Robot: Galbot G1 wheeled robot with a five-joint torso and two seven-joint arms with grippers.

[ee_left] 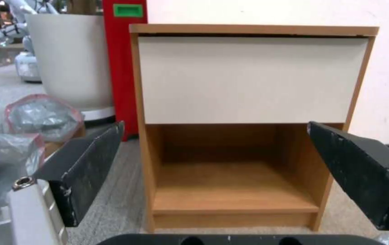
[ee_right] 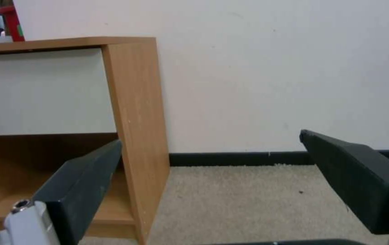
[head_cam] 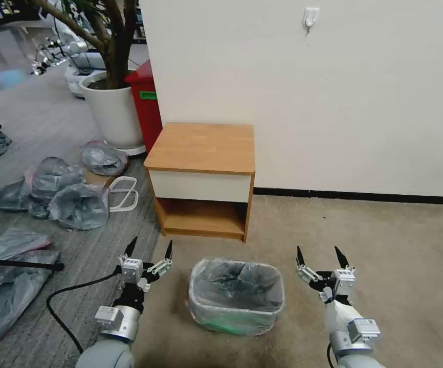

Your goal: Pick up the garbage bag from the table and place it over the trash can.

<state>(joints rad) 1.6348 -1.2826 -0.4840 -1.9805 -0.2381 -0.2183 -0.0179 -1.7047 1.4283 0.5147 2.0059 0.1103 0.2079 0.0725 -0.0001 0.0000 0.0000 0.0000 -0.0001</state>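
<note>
Garbage bag (head_cam: 236,286): thin crinkled grey film, already draped over the trash can (head_cam: 234,322) on the near carpet, rim folded down the rounded walls. I have left gripper (head_cam: 149,253) and right gripper (head_cam: 323,258) flanking it, apart, fingers spread wide, holding nothing; I judge the liner is seated. Farther: table (head_cam: 203,145), smooth wood top bare. Far left, heaped grey bags (head_cam: 60,191).

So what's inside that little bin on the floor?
A grey garbage bag lines the trash can, its edge folded over the rim. Nothing else shows inside, though crumpled plastic hides the bottom.
</note>
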